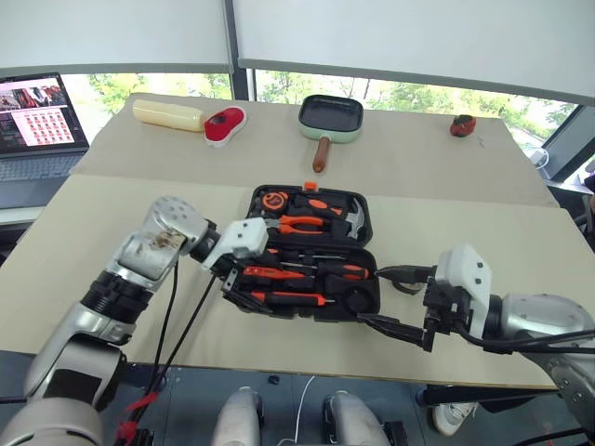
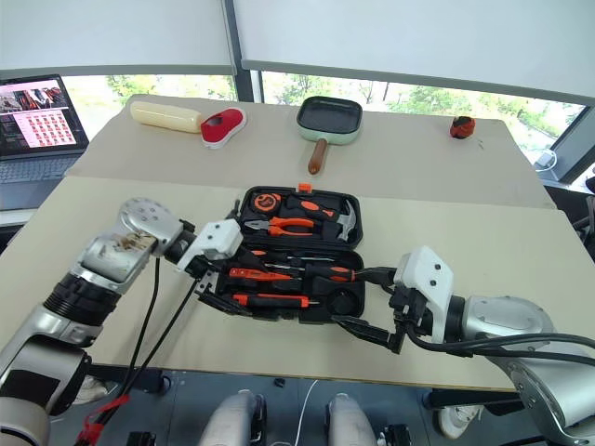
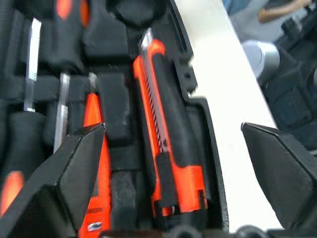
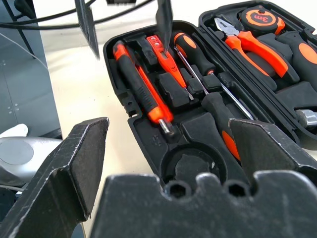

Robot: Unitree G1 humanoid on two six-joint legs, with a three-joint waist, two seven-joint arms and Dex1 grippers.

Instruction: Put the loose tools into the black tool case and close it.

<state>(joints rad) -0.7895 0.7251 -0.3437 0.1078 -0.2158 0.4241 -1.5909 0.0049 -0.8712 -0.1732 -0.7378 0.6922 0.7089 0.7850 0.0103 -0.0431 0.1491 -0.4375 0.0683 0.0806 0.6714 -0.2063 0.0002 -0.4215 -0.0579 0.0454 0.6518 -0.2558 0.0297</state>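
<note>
The black tool case [image 1: 316,243] lies open in the middle of the table, lid half away from me. In its near half rest the utility knife [image 3: 168,148], the slim orange screwdriver [image 4: 166,62], two orange-black screwdrivers [image 4: 195,49] and a dark tape roll [image 4: 193,166], each in a slot. My left gripper [image 1: 240,279] hovers open over the case's near-left end, its fingers straddling the knife with nothing between them. Just off the case's near-right corner, my right gripper [image 1: 372,297] stands open and empty.
Pliers [image 1: 299,224], a hammer [image 1: 353,216] and a tape measure [image 1: 275,199] sit in the lid half. Further back are a green frying pan [image 1: 330,116], a red-white object [image 1: 224,124] and a pale long object [image 1: 167,114]. A laptop [image 1: 37,125] stands far left.
</note>
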